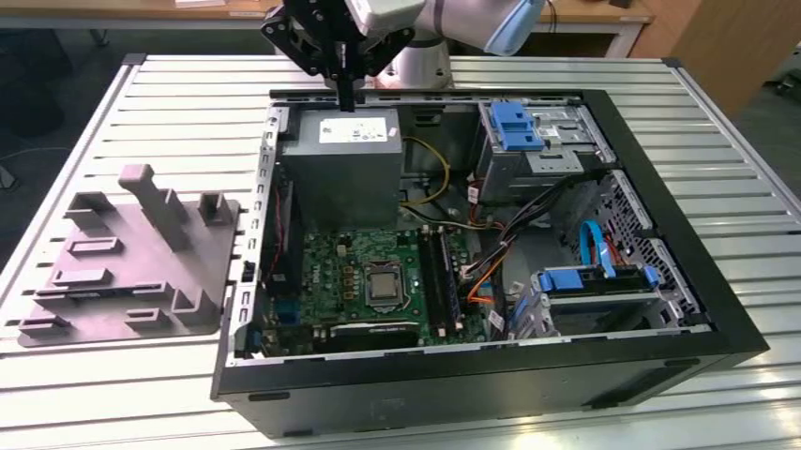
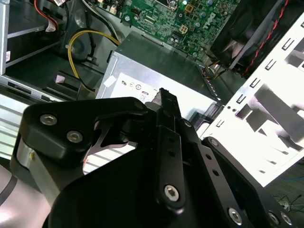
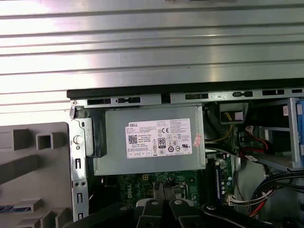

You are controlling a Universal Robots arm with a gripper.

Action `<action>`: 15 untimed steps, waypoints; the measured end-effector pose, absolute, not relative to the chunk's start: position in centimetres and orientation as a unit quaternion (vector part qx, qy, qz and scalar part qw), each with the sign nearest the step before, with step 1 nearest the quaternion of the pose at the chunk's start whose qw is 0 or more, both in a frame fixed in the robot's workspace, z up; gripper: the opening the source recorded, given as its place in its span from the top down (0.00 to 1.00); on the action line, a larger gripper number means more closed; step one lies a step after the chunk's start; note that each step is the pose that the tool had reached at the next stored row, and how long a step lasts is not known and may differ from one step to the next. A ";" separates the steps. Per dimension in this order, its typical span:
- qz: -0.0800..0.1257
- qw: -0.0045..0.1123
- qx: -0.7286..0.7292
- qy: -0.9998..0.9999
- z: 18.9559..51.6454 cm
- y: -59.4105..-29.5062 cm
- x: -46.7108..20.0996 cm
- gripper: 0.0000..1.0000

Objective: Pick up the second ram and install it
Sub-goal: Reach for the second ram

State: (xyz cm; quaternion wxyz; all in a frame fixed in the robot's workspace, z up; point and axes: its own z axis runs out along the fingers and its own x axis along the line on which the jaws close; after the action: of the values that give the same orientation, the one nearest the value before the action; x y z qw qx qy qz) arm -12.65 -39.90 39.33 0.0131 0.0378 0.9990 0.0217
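Second ram [image 3: 10, 208] (seemingly the dark blue strip) lies in the grey fixture [image 1: 138, 281] on the exterior view's left of the computer case [image 1: 501, 375], while the hand [image 1: 345, 105], pinched closed and empty, hovers over the far-side power supply [image 1: 338, 183].

A black computer case [image 1: 501, 384] lies open on a table [image 1: 188, 84] made of metal slats. Inside it, a grey power box [image 1: 338, 178] with a white label sits by the far wall. A green board [image 1: 338, 272] lies next to the box. Yellow wires [image 1: 432, 183] curl beside it. Blue clips [image 1: 516, 127] sit on what may be drive cages. A grey plastic stand [image 1: 126, 262] rests beside the case, on the exterior view's left.
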 end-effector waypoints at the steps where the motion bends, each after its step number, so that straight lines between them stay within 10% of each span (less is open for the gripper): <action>1: 0.022 0.013 0.038 0.999 39.3 -39.9 -12.8 0.90; 15: 0.022 0.013 0.038 0.999 39.3 -39.9 -16.5 0.90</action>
State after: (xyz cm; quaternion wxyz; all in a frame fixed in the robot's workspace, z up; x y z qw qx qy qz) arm -16.53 -39.90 39.31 0.0135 0.0378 0.9990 0.0217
